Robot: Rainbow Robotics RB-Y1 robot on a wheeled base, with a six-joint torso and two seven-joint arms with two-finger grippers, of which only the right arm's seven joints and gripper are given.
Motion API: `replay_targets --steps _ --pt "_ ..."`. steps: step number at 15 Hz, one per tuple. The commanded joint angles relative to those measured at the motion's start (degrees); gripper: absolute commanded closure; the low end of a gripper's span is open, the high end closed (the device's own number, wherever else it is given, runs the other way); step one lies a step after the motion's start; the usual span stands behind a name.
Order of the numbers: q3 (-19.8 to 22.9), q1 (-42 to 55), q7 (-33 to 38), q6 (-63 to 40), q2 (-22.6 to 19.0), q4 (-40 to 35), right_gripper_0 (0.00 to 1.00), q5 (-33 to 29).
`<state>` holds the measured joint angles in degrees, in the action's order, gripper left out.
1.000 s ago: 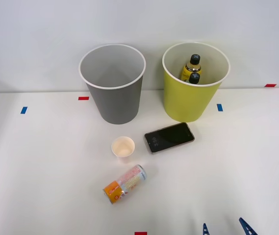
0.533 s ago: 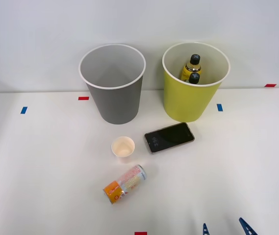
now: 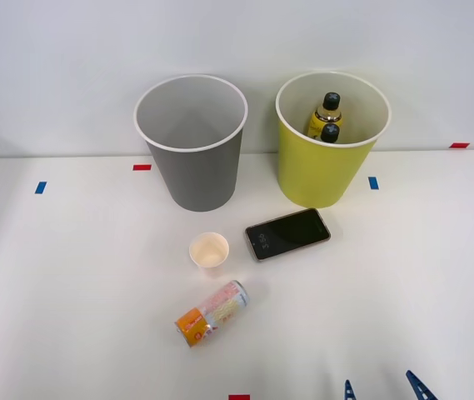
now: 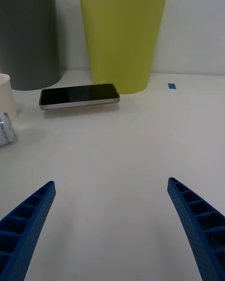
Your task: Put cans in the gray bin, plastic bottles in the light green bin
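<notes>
The can lies on its side on the white table, orange end toward the front left; its silver rim peeks into the right wrist view. The gray bin stands at the back with nothing visible inside. Beside it, the light green bin holds the two black-capped plastic bottles. My right gripper hovers open over the table's front edge, right of the can, nothing between its blue fingers.
A small cream paper cup stands upright just behind the can. A black phone lies flat in front of the light green bin. Blue and red tape marks dot the table.
</notes>
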<state>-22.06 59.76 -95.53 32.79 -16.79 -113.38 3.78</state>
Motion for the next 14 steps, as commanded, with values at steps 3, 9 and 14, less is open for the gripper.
replay_targets --steps 3,9,14 --pt "0.0 0.0 0.0 0.0 0.0 0.0 0.18 0.0" --pt "0.0 0.0 0.0 0.0 0.0 0.0 0.17 0.0" --pt "0.0 0.0 0.0 0.0 0.0 0.0 0.18 0.0"
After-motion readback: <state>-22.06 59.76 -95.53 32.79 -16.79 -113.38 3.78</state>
